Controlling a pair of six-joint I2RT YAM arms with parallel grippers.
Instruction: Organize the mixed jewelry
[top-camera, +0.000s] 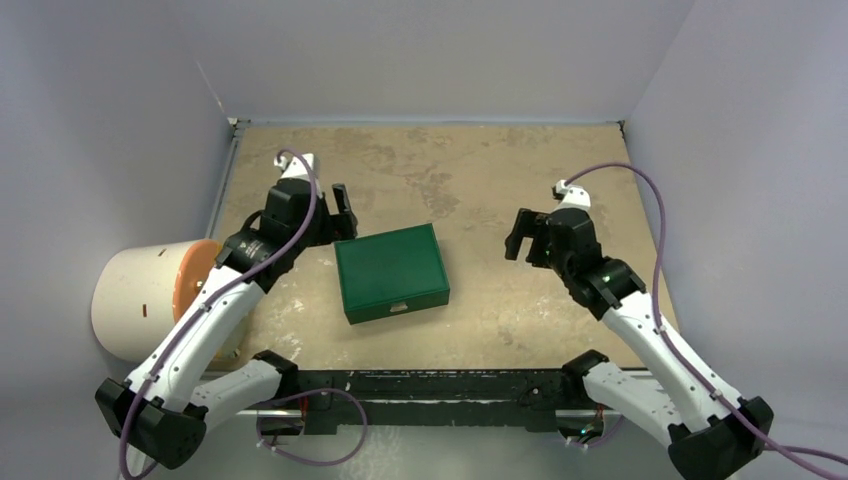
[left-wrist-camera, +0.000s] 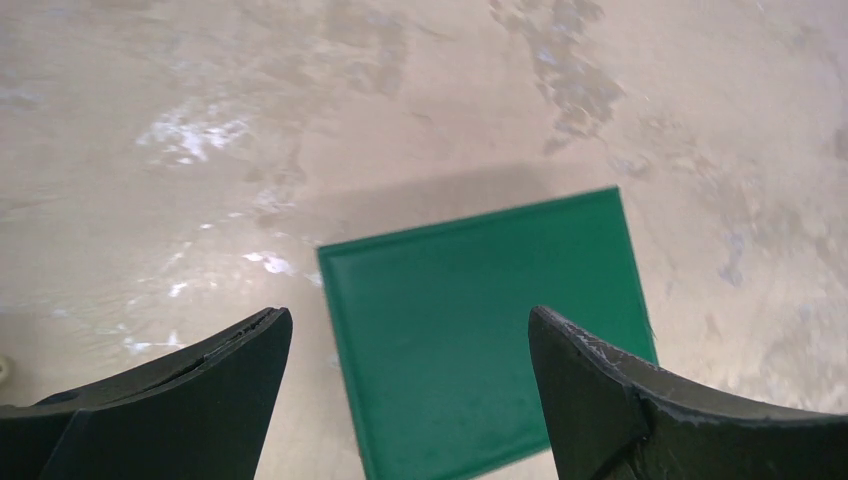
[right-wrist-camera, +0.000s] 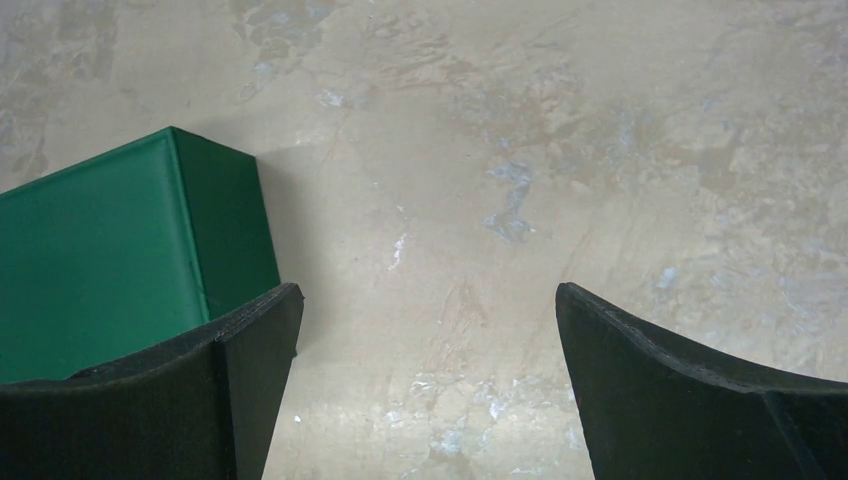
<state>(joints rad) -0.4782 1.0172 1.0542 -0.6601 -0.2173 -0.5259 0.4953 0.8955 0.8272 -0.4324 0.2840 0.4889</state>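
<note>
A closed green box (top-camera: 391, 271) lies flat in the middle of the table, with a small pale clasp on its near edge. It also shows in the left wrist view (left-wrist-camera: 480, 330) and the right wrist view (right-wrist-camera: 110, 260). No jewelry shows in any view. My left gripper (top-camera: 343, 212) is open and empty, held above the table just left of the box's far corner. My right gripper (top-camera: 522, 233) is open and empty, held over bare table to the right of the box. In both wrist views the jaws stand wide apart with nothing between them.
A white cylinder with an orange end (top-camera: 150, 297) lies off the table's left edge beside the left arm. Grey walls close in the tan, mottled table (top-camera: 480, 170) at the back and sides. A black rail (top-camera: 430, 385) runs along the near edge.
</note>
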